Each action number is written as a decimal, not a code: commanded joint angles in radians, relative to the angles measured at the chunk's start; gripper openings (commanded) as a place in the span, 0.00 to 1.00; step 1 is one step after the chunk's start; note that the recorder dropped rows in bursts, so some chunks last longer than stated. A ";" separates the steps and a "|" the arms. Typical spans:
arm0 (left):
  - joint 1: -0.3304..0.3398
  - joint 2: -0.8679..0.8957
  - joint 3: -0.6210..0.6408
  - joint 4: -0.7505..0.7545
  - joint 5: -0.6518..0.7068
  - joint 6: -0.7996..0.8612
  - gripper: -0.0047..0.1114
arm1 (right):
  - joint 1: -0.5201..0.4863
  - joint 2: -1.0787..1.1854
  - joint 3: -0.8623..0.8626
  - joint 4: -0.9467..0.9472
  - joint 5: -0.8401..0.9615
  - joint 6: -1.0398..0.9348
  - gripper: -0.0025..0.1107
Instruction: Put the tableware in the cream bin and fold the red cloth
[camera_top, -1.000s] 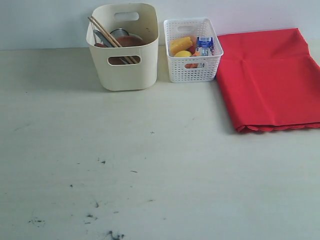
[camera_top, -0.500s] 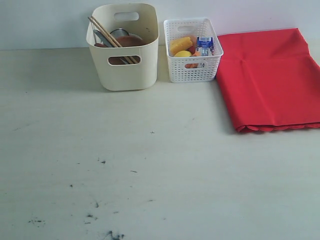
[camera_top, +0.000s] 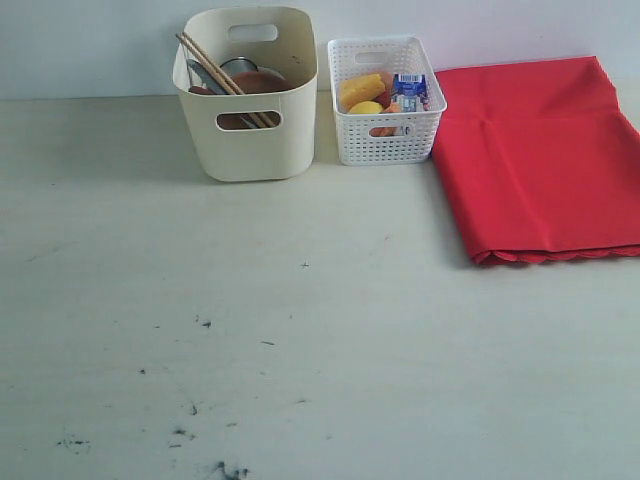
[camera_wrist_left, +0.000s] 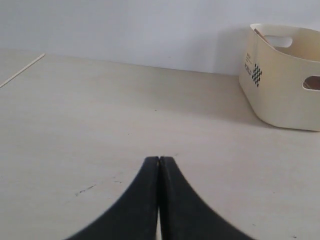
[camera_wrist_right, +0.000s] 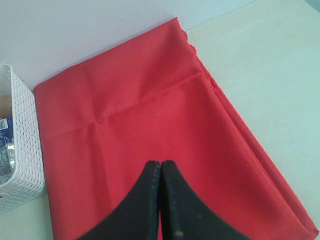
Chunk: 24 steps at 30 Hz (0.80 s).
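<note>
Pressing together at the tips, the black fingers of the left gripper (camera_wrist_left: 159, 159) are seen fully closed, with nothing caught between them; bare pale table (camera_top: 320, 330) lies under them, and the cream bin (camera_wrist_left: 285, 80) is seen well beyond. The right gripper (camera_wrist_right: 160, 162) is likewise shown with its jaws closed tight and empty, hanging above the red cloth (camera_wrist_right: 150, 135). It does not touch the fabric.

In the exterior view neither arm is seen. The near part of the table is marked by dark scuffs (camera_top: 225, 468). Further back, the cloth is laid flat on the right, doubled over (stacked layers show along one side in the right wrist view), with its scalloped edge turned to the front. Just beside its left edge a white lattice basket (camera_top: 385, 140) is placed, holding yellow food pieces (camera_top: 362, 88) and a blue-white milk carton (camera_top: 408, 88). Left of the basket, near but apart, the cream bin stands upright. Inside it the wooden chopsticks (camera_top: 215, 72) are leaned on the left rim, their ends above it. Behind them a steel cup (camera_top: 238, 65) and a brown plate (camera_top: 262, 82) are partly seen. The other tableware cannot be made out. A pale wall (camera_top: 100, 40) closes the scene behind.
</note>
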<state>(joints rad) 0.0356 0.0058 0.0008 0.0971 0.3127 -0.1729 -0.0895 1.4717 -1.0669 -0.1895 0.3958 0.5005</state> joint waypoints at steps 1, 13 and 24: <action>0.001 -0.006 -0.001 -0.015 0.004 0.016 0.05 | -0.003 -0.006 0.003 -0.002 -0.016 -0.002 0.02; 0.001 -0.006 -0.001 -0.073 0.004 0.078 0.05 | -0.003 -0.006 0.003 -0.002 -0.016 -0.002 0.02; 0.001 -0.006 -0.001 -0.083 0.004 0.080 0.05 | -0.003 -0.006 0.003 -0.002 -0.016 -0.002 0.02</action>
<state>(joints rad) 0.0356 0.0058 0.0008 0.0207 0.3170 -0.0980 -0.0895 1.4717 -1.0669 -0.1895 0.3958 0.5005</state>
